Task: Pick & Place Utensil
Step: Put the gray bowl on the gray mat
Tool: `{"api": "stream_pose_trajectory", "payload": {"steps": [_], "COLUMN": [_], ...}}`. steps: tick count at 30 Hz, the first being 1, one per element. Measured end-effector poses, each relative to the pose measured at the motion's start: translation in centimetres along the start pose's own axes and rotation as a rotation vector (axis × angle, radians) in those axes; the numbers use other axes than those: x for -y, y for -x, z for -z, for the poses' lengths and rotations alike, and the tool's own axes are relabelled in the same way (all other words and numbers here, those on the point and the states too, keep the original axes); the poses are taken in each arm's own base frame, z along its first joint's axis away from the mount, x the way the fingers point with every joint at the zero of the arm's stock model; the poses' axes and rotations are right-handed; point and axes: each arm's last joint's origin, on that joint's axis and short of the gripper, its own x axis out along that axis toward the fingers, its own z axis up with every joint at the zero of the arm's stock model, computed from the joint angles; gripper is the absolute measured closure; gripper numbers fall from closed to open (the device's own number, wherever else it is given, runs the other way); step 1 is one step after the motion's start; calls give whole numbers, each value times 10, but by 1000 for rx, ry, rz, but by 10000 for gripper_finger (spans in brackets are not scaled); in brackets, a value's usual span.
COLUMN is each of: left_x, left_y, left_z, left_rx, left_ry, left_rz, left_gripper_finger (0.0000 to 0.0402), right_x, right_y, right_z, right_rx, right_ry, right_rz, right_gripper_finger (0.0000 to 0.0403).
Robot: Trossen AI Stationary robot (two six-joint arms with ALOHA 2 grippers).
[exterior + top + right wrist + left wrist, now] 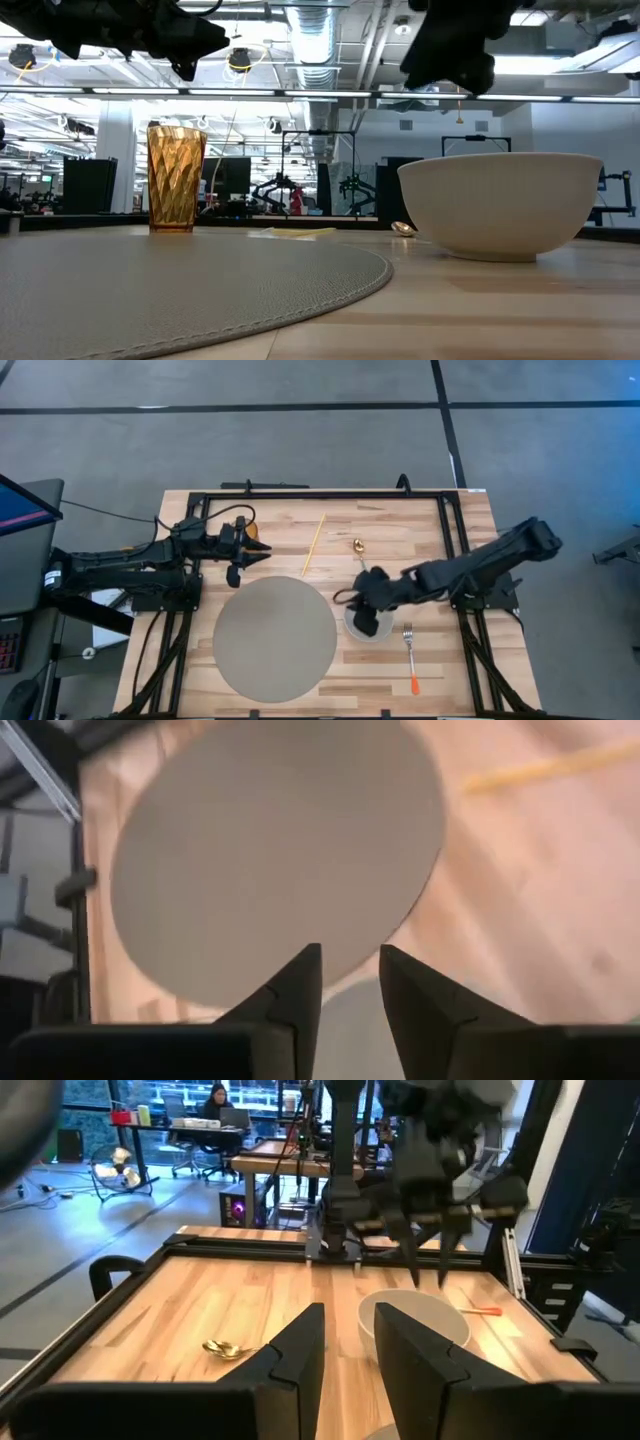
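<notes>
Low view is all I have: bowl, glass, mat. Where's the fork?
Observer: The fork lies flat on the table just right of the bowl, with its orange handle pointing away from the spoon.
Operator: Which arm is that above the bowl?
Observer: The right gripper. It hangs over the bowl with its fingers apart and nothing between them.
Operator: And the left one?
Observer: The left gripper hovers open and empty beyond the mat, near the glass.
</notes>
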Motion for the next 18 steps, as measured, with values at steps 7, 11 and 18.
{"api": "stream_pose_trajectory", "payload": {"steps": [7,11,18], "left_x": [-1,-1,-1], "left_y": [0,0,0], "left_z": [0,-1,-1], "left_rx": [4,8,10], "left_ry": [24,27,27], "left_rz": [-29,-34,-34], "left_gripper_finger": [309,309,309], "right_x": [-12,-16,-15], "right_y": [-30,-48,-62], "right_z": [5,11,6], "right_rx": [-211,-302,-357], "right_ry": [-66,-63,-76], "right_rz": [-6,-20,18], "right_gripper_finger": [309,309,309]}}
